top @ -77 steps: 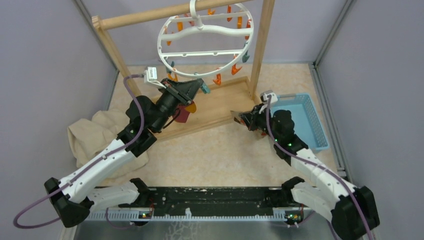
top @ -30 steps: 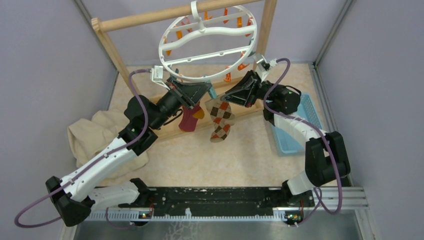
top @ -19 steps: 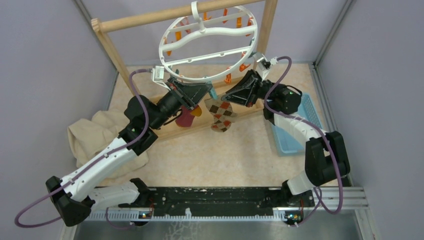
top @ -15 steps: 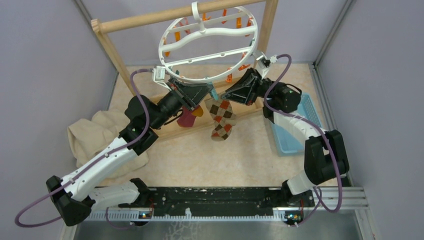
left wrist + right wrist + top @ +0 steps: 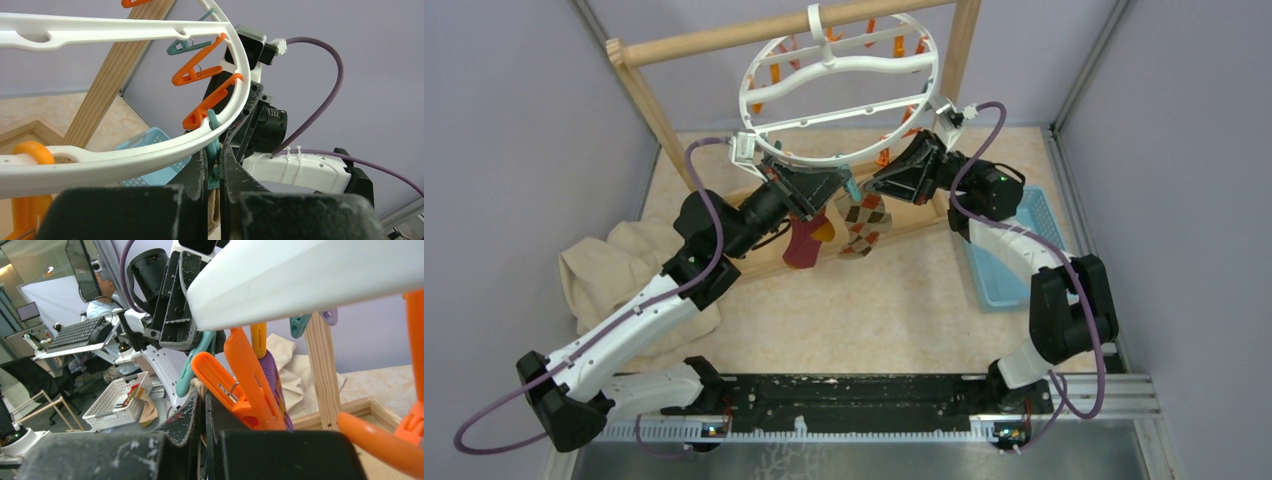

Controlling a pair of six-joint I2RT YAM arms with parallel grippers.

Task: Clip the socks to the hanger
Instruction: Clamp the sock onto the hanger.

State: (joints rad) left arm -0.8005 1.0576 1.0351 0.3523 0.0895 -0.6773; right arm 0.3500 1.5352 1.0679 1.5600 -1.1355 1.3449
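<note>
The white ring hanger [image 5: 839, 85] hangs from the wooden bar. My left gripper [image 5: 836, 185] is shut on a teal clip [image 5: 214, 150] at the ring's near rim [image 5: 125, 160]. Facing it, my right gripper [image 5: 871, 188] is shut on the cuff of the brown-tan patterned sock [image 5: 861, 225], which dangles below. The cuff [image 5: 201, 386] sits right at the teal clip's [image 5: 192, 365] lower end. The maroon-purple sock [image 5: 802, 242] hangs under the ring beside an orange clip [image 5: 240, 380].
The wooden stand's post [image 5: 951, 70] and base board [image 5: 894, 215] lie close behind both grippers. A blue basket [image 5: 1009, 270] sits at the right, and a beige cloth [image 5: 609, 265] lies at the left. More orange clips [image 5: 197, 72] hang along the ring.
My right gripper has lifted the brown-tan sock and brought its cuff closer to the teal clip. The sock hangs shorter now. The maroon-purple sock has swung slightly. The left gripper stays put.
</note>
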